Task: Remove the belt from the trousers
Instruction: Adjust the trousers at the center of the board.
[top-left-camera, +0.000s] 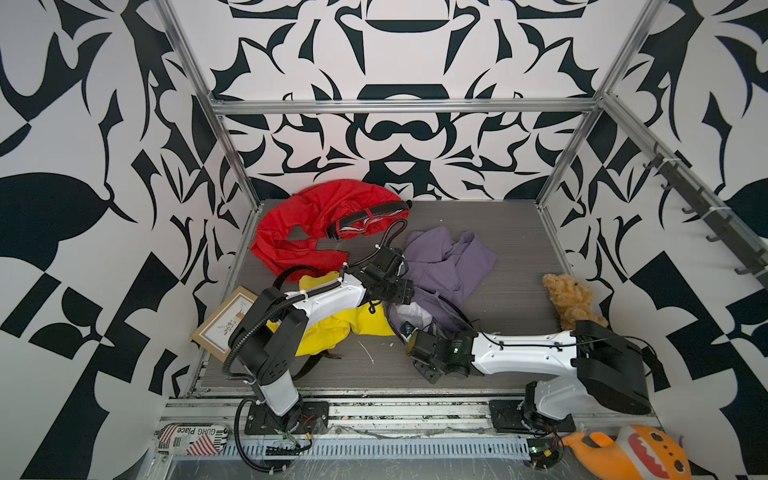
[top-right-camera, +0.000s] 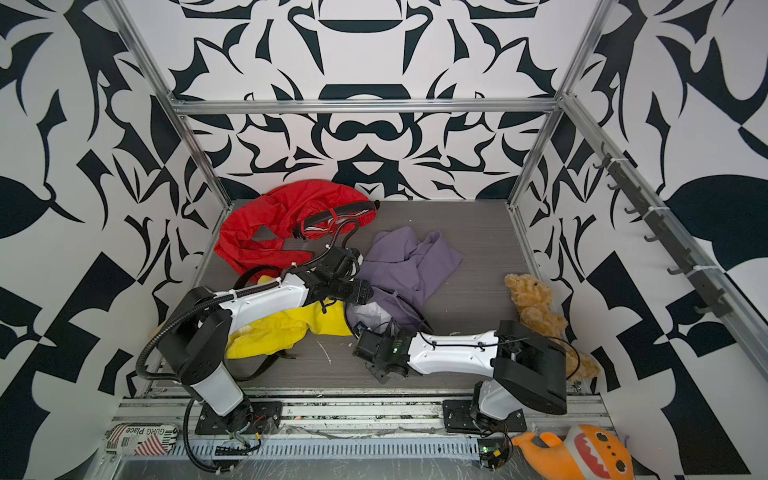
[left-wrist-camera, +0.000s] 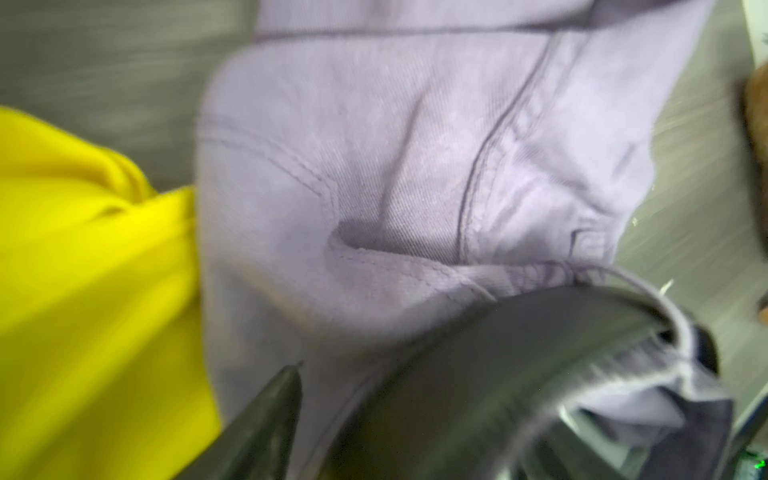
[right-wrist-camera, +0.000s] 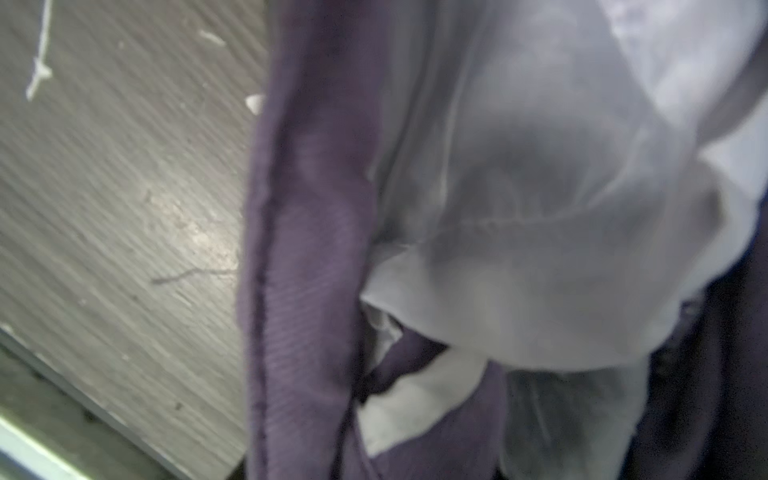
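Far L: yellow garment (top-left-camera: 328, 328). L gripper (top-left-camera: 403, 291) sits just beside it at the trousers (top-left-camera: 449, 262) waist, jaws spread, one finger (left-wrist-camera: 274, 415) clear of the black belt (left-wrist-camera: 498, 365). Belt is threaded thru the waistband. R gripper (top-left-camera: 405, 332) is at the waist's near edge; pinch state can't tell.

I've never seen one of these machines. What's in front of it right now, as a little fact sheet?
Surface: grey table
Trousers: purple trousers, crumpled mid-table
Belt: black belt, passing under a trouser loop
Left pincer: over the trousers; open
Right pincer: at the trousers' near edge; grip unclear
Nearby: red garment, yellow garment, teddy bear, picture frame
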